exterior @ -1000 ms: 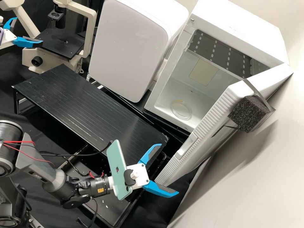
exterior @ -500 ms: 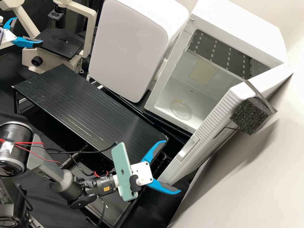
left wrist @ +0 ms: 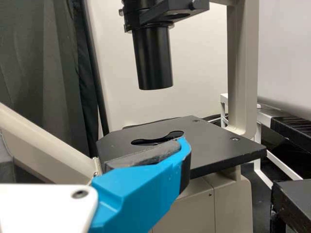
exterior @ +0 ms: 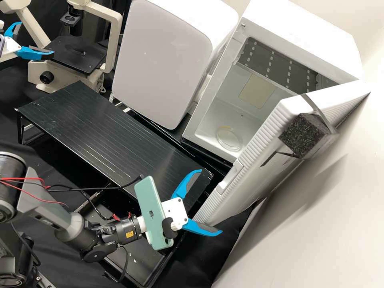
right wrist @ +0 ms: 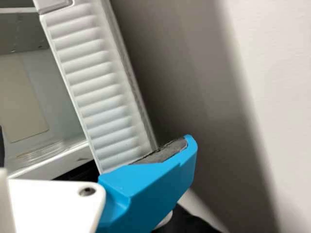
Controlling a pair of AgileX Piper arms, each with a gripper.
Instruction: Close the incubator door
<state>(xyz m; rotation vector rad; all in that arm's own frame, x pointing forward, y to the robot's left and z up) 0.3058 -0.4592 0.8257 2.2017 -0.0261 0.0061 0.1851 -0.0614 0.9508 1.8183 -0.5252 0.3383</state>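
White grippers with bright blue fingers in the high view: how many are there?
2. The left white gripper is beside the beige microscope; the right white gripper is near the ribbed edge of the open white incubator door.

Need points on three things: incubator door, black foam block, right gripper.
Incubator door (exterior: 259, 146): high view, on its ribbed edge.
Black foam block (exterior: 301, 135): high view, middle of its dark face.
Right gripper (exterior: 211, 202): high view, midway between its spread fingertips.

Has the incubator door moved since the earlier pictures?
Yes, the door has swung towards shut, its ribbed edge hiding more of the opening in the incubator.
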